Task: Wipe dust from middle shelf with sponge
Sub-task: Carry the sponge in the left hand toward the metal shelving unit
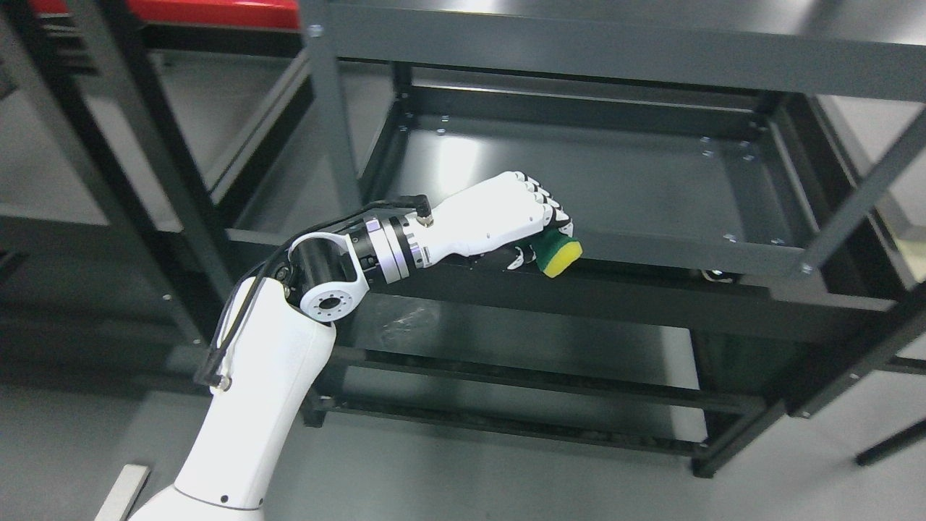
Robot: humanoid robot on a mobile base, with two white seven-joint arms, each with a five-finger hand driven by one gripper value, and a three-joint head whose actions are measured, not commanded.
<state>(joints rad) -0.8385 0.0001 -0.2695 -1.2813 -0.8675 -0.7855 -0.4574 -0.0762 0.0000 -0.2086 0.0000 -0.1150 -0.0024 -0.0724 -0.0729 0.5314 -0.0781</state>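
Reaching in from the lower left, the left hand (499,217) has its fingers (539,195) curled around a yellow and green sponge (558,253), held at the front edge of the dark middle shelf (615,181), just right of the view's centre. A grey upright post (329,108) stands just left of the wrist, and the top shelf's front rail (615,54) crosses overhead
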